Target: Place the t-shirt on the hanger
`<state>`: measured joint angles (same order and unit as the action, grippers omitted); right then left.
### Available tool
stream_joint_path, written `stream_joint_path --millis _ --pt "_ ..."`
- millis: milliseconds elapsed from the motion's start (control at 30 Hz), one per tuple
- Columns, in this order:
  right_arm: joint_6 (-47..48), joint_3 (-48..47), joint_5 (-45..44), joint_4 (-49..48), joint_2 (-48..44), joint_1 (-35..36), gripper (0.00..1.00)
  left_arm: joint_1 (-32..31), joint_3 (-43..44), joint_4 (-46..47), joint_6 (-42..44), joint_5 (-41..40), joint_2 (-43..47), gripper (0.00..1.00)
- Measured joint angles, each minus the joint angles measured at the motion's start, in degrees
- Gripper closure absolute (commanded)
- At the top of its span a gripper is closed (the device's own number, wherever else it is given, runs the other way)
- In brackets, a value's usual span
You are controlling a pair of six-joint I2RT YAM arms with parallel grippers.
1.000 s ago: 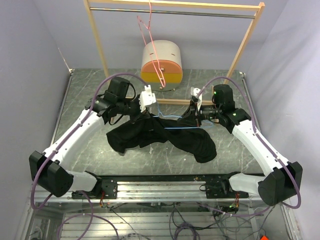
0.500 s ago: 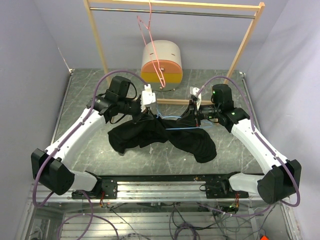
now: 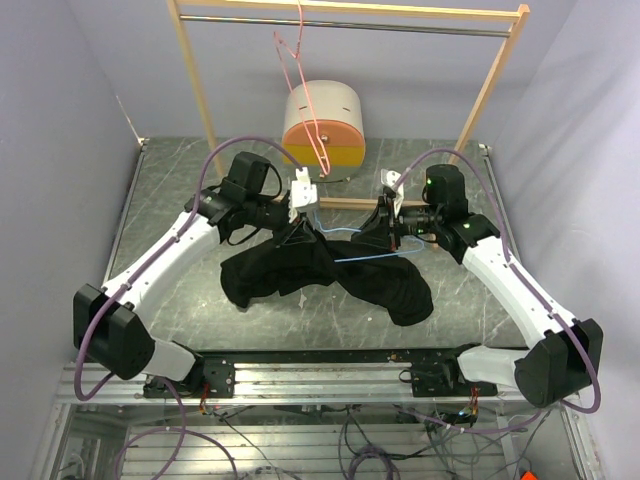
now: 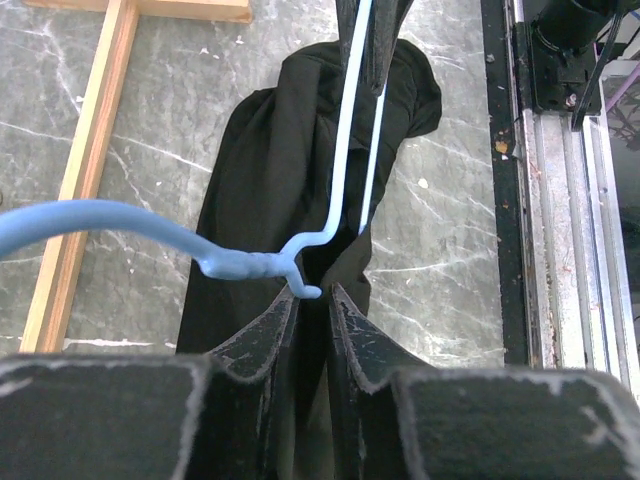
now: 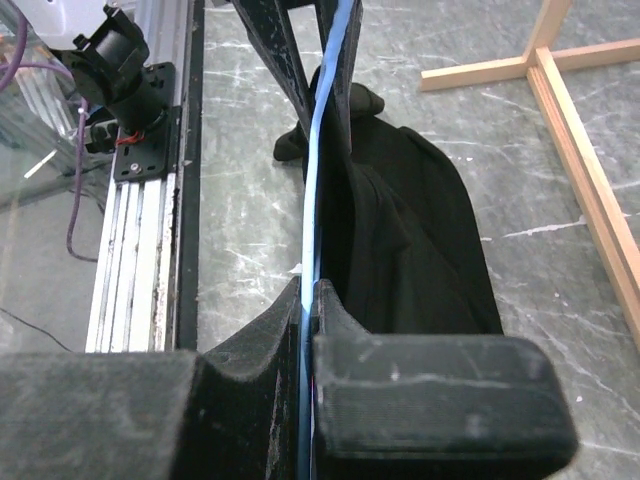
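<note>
Past the metal rail [image 3: 320, 357], the limp black t-shirt [image 3: 385, 285] sags onto the marbled table [image 3: 160, 200], with open stone on either side. The left gripper [image 4: 312, 295] pinches its cloth just under the hook. The right gripper [image 5: 308, 290] clamps the thin blue wire hanger [image 4: 100, 216]. A wooden rack [image 3: 196, 90] stands behind.

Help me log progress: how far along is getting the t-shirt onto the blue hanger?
Done: the t-shirt and the hanger are picked up together. In hand: the left gripper pinches cloth at the hanger's neck; the right gripper clamps the wire. Remaining: wire shows outside the cloth, so the shirt looks only half dressed on.
</note>
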<state>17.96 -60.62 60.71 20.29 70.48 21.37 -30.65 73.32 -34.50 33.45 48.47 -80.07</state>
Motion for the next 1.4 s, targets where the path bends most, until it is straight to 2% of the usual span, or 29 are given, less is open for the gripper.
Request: stream_joint_path --millis 33,100,333,433,467,533,600,833,1100,1133,1233,1400 --pt "0.0 -0.3 0.2 -0.3 0.1 0.0 1.00 -0.2 0.0 0.2 -0.1 0.1 -0.3 0.79" --pt "-0.1 -0.5 0.2 -0.3 0.2 0.0 1.00 -0.2 0.0 0.7 -0.5 0.5 -0.7 0.93" --pt "0.1 -0.6 -0.1 -0.3 0.8 -0.3 0.99 -0.2 0.0 0.0 -0.4 1.2 -0.7 0.93" --pt "0.6 -0.6 -0.6 -0.1 0.9 -0.1 0.72 -0.2 0.4 -1.4 0.9 1.1 -0.7 0.93" --pt "0.5 -0.5 -0.9 -0.3 1.0 0.0 0.66 -0.3 0.7 -2.4 1.4 0.9 -0.7 0.93" --pt "0.5 -0.5 -1.8 -1.1 1.0 0.2 0.57 -0.7 2.1 -6.1 3.9 0.0 -0.7 0.93" --pt "0.2 -0.1 -3.1 -2.6 0.7 0.3 0.53 -0.9 3.2 -8.6 5.8 -0.9 -0.7 0.93" --pt "-0.9 1.9 -6.6 -4.7 -2.9 0.4 0.50 -1.0 9.4 -19.8 14.4 -5.9 -0.7 0.93" --pt "-6.8 1.6 -11.8 -9.6 -11.1 0.0 0.39 -1.0 12.3 -25.0 16.2 -12.9 -1.9 0.93" --pt "-8.0 1.3 -13.0 -10.1 -11.8 0.0 0.39 -1.0 12.3 -25.0 16.1 -13.4 -2.2 0.93" --pt "-13.8 -1.3 -21.0 -10.1 -12.7 -0.3 0.48 -1.0 12.3 -25.0 15.8 -14.3 -3.2 0.93" --pt "-23.7 -10.6 -36.5 -1.0 -5.6 -5.7 0.54 -1.0 12.3 -25.0 15.3 -14.8 -4.1 0.93"
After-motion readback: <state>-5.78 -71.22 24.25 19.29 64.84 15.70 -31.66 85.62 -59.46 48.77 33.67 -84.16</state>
